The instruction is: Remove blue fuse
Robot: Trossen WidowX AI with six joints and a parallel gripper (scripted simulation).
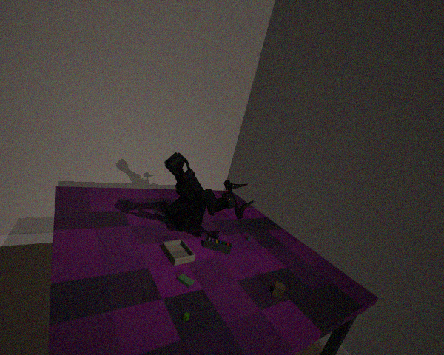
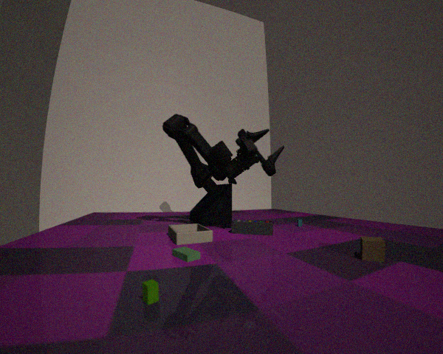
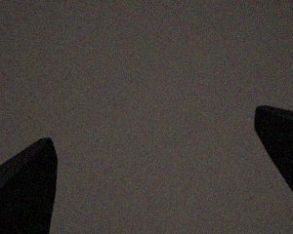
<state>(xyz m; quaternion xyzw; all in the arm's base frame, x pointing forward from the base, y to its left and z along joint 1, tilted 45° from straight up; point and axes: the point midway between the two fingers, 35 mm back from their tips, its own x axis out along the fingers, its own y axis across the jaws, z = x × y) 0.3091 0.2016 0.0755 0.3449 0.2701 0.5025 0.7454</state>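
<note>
End effector [image 2: 272,144]: open wide, holds nothing, high above the table [image 2: 290,297]
Fuse block [image 2: 251,227]: beside tray [image 2: 190,233], mid-table
Writing: none can be read

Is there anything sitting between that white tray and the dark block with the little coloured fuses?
No: in the top view only bare purple table lies between the tray and the fuse block. The open gripper hangs high above, aimed at the wall.
</note>
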